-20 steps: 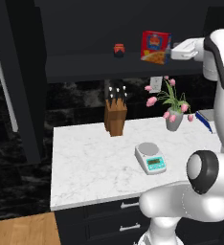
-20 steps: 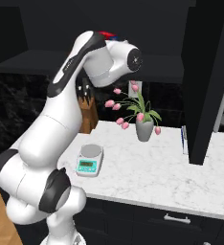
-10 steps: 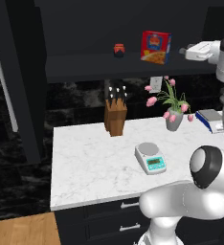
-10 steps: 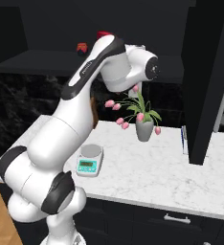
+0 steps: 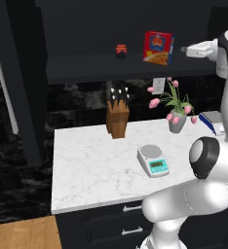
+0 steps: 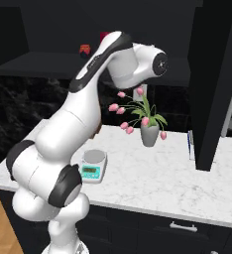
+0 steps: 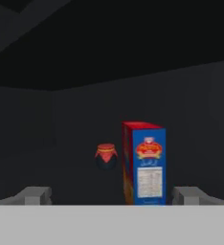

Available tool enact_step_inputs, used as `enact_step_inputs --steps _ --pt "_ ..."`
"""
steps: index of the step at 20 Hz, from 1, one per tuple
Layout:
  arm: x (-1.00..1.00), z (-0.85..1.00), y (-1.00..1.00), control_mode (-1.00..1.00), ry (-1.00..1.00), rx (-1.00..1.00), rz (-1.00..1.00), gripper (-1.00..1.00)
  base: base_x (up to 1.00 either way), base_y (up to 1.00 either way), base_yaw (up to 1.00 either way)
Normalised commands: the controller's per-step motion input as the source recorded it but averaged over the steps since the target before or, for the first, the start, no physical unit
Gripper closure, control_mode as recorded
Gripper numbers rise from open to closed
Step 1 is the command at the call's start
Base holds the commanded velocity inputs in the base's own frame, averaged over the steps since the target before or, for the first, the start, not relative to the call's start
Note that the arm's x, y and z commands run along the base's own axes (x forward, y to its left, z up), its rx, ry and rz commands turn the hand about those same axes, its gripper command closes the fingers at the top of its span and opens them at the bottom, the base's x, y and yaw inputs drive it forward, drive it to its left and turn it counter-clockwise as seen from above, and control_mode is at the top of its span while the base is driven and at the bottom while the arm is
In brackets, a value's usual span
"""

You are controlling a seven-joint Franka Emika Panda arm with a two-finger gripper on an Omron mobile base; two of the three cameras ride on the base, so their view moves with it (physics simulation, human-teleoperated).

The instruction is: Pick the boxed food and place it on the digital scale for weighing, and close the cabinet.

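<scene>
The tool [image 7: 112, 195] is spread wide with nothing between its fingertips, at the bottom of the hand view and facing the boxed food [image 7: 143, 163], which stands upright at centre on the open cabinet [image 5: 135, 65] shelf. A small red jar [image 7: 106, 155] sits just left of it. Lower centre, the digital scale [image 5: 153, 160] rests on the white surface [image 5: 91, 165], between a knife block [image 5: 117, 118] and flower vase [image 5: 177, 121].

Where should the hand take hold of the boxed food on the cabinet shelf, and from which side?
Grip the boxed food across its thin width, pads on the two broad faces, coming in sideways along the shelf from the right. It stands upright with its narrow edge toward the hand, fingers spread to either side. The small red jar sits clear behind it.
</scene>
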Motion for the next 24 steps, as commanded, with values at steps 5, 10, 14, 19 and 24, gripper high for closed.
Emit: enact_step_inputs --steps 5,10,14,19,24 --pt "0.25 -0.02 0.25 -1.00 0.05 -0.01 -0.04 -1.00 0.00 0.00 0.00" --pt "0.23 0.00 0.28 -1.00 0.00 -0.02 -0.03 -1.00 0.00 0.00 0.00" --pt "-0.05 0.00 -0.22 -1.00 0.00 0.00 0.00 -1.00 0.00 0.00 0.00" --pt "-0.01 0.00 -0.06 -1.00 0.00 0.00 0.00 -1.00 0.00 0.00 0.00" --pt "0.10 0.00 -0.37 -1.00 0.01 0.00 0.00 -1.00 0.00 0.00 0.00"
